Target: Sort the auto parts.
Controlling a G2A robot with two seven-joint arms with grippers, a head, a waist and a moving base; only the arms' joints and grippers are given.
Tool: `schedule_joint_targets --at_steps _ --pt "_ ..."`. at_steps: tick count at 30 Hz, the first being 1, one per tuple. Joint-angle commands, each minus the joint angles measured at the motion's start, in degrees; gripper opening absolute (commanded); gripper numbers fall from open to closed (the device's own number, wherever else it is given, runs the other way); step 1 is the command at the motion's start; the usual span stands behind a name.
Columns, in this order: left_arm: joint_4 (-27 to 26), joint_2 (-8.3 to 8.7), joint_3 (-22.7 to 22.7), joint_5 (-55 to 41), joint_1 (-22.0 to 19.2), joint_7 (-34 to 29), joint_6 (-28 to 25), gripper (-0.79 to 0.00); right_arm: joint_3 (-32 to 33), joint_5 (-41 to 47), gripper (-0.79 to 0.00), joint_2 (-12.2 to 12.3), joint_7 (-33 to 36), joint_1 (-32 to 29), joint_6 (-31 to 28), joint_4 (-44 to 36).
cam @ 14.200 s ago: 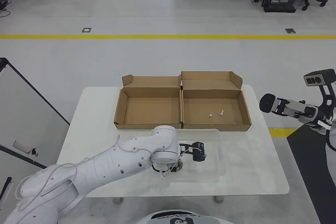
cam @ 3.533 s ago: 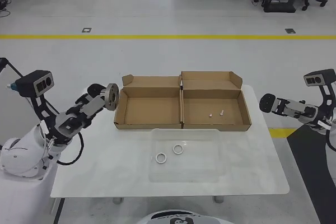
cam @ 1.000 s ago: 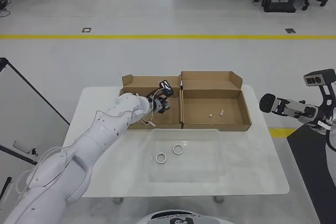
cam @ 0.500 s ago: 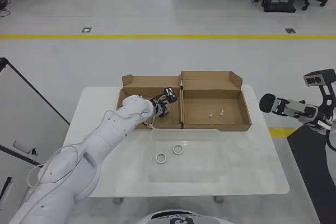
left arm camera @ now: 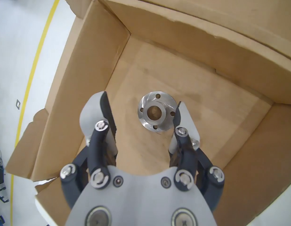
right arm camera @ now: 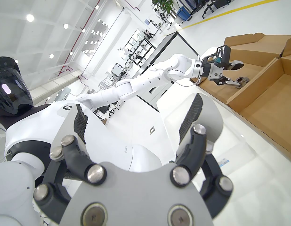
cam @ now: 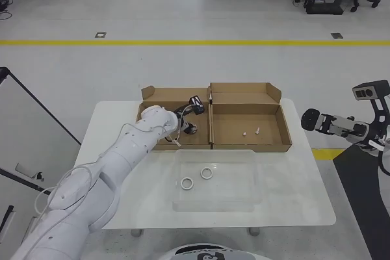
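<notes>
A round metal flange (left arm camera: pixel 156 112) with bolt holes lies flat on the floor of the left cardboard box (cam: pixel 157 130), near its right wall. My left gripper (left arm camera: pixel 142 104) hovers just above it, open, one finger on each side of the flange and not gripping it. The top view shows this gripper (cam: pixel 191 123) over the flange (cam: pixel 191 129). In the right wrist view the left gripper (right arm camera: pixel 237 72) is seen far off at the box. My right gripper (right arm camera: pixel 138 104) is open and empty, held in the air off the table's right edge (cam: pixel 309 119).
The right cardboard box (cam: pixel 273 123) holds two small white parts (cam: pixel 245 132) (cam: pixel 256 130). A clear tray (cam: pixel 240 195) at the table's front carries two metal rings (cam: pixel 187 184) (cam: pixel 207 173). Upright box flaps line the back.
The left arm brought the flange from the clear tray over the left box. In the last second the gripper sank to the box floor and now stands open over the flange.
</notes>
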Motion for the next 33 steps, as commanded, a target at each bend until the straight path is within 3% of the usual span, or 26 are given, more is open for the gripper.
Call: schedule_joint_targets --at_steps 1,5,9,13,17,21,25,29,33 --pt "-0.15 0.24 -0.83 -0.28 -0.44 0.43 -0.71 0.0 0.0 0.01 0.0 0.0 0.0 0.0 0.0 0.0" --pt "-1.83 1.31 -2.76 -0.22 -1.2 1.26 -2.99 0.0 0.0 0.01 0.0 0.0 0.0 0.0 0.0 0.0" --pt "-7.53 3.25 -4.91 0.0 -1.07 -1.75 -8.87 0.0 0.0 0.01 0.0 0.0 0.0 0.0 0.0 0.0" --pt "-16.96 6.06 -8.9 -1.98 0.67 -9.42 -13.83 0.0 0.0 0.01 0.0 0.0 0.0 0.0 0.0 0.0" --pt "-30.98 9.36 -14.19 -6.02 5.66 -21.22 -16.12 0.0 0.0 0.01 0.0 0.0 0.0 0.0 0.0 0.0" --pt "-47.68 12.22 -19.21 -13.68 12.95 -35.21 -15.08 0.0 0.0 0.01 0.0 0.0 0.0 0.0 0.0 0.0" --pt "-61.56 14.03 -22.23 -20.48 18.49 -46.43 -11.04 0.0 0.0 0.01 0.0 0.0 0.0 0.0 0.0 0.0" --pt "-69.52 14.89 -21.59 -24.21 20.49 -52.19 -6.98 0.0 0.0 0.01 0.0 0.0 0.0 0.0 0.0 0.0" --pt "-72.37 15.15 -18.83 -26.48 19.12 -55.14 -4.02 0.0 0.0 0.01 0.0 0.0 0.0 0.0 0.0 0.0"
